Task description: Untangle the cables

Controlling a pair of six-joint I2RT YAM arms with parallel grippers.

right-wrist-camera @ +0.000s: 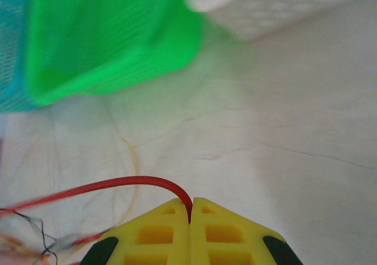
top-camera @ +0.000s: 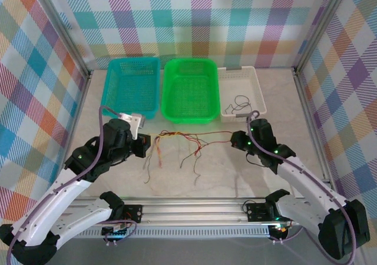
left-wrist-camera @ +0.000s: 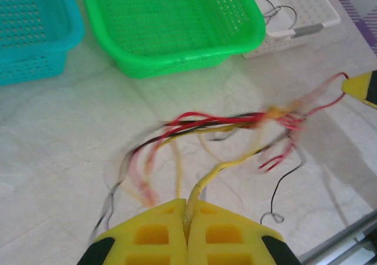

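A tangle of thin red, yellow, orange and black cables (top-camera: 179,140) stretches over the table between my two grippers, its loose ends hanging toward the near edge. My left gripper (left-wrist-camera: 189,209) is shut on a yellow cable (left-wrist-camera: 227,166) that rises from its yellow fingers into the knot (left-wrist-camera: 277,115). My right gripper (right-wrist-camera: 189,209) is shut on a red cable (right-wrist-camera: 112,185) that arcs away to the left. In the top view the left gripper (top-camera: 144,142) holds the bundle's left end and the right gripper (top-camera: 235,139) its right end.
Along the back stand a teal basket (top-camera: 113,82), a green basket (top-camera: 171,91) and a white tray (top-camera: 258,88) holding a dark cable (top-camera: 240,105). Plaid walls close in the table. Bare tabletop lies between the arms and the near rail.
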